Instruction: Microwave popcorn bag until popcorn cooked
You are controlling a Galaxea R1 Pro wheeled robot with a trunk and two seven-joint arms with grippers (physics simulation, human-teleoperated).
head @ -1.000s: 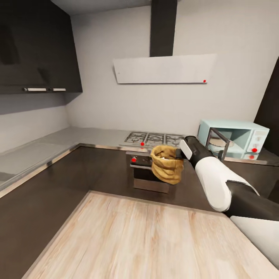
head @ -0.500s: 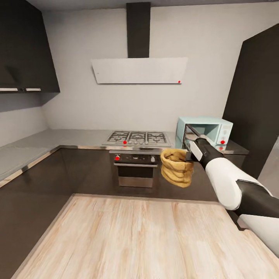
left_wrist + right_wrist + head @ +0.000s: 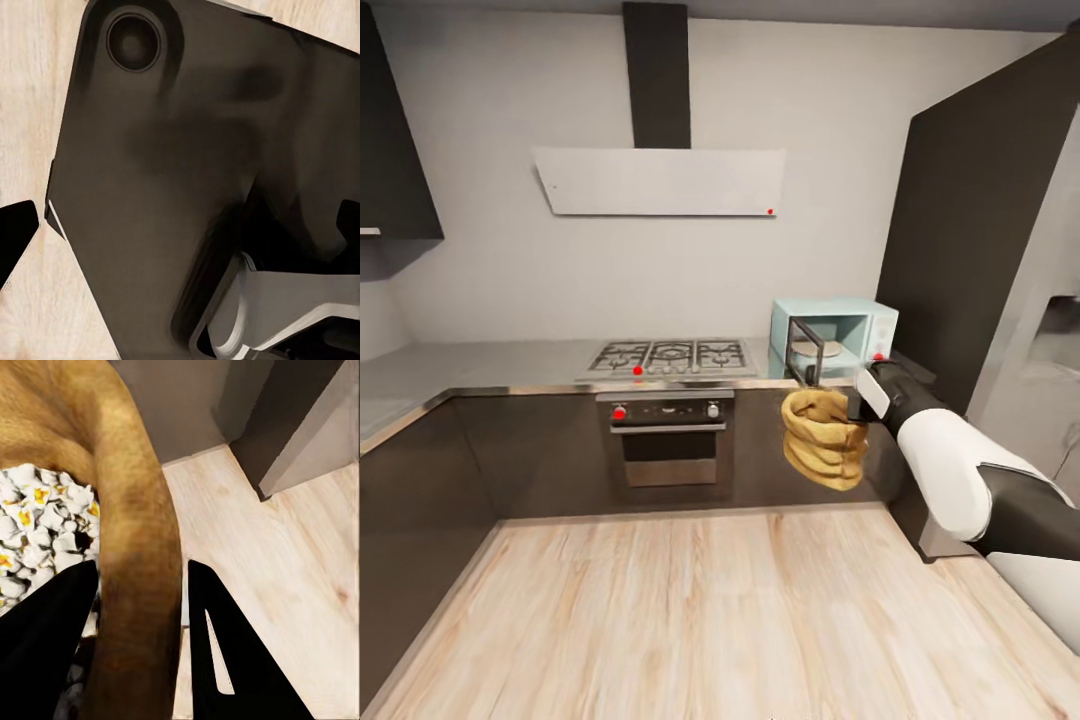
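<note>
My right fingers pinch the rolled rim of the popcorn bag, one finger inside against white popped kernels, one outside. The bag hangs in the air before the dark cabinets, below the mint microwave, whose door stands open on the counter. I cannot tell my left fingers' state.

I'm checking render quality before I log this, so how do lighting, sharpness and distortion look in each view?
Head view: even, soft light, wide-angle lean in the walls, popcorn bag and microwave sharp. Left wrist view: dark, smeared, blurry shapes over pale wood floor. Right wrist view: right gripper fingers pure black silhouettes, bag rim close and soft.
</note>
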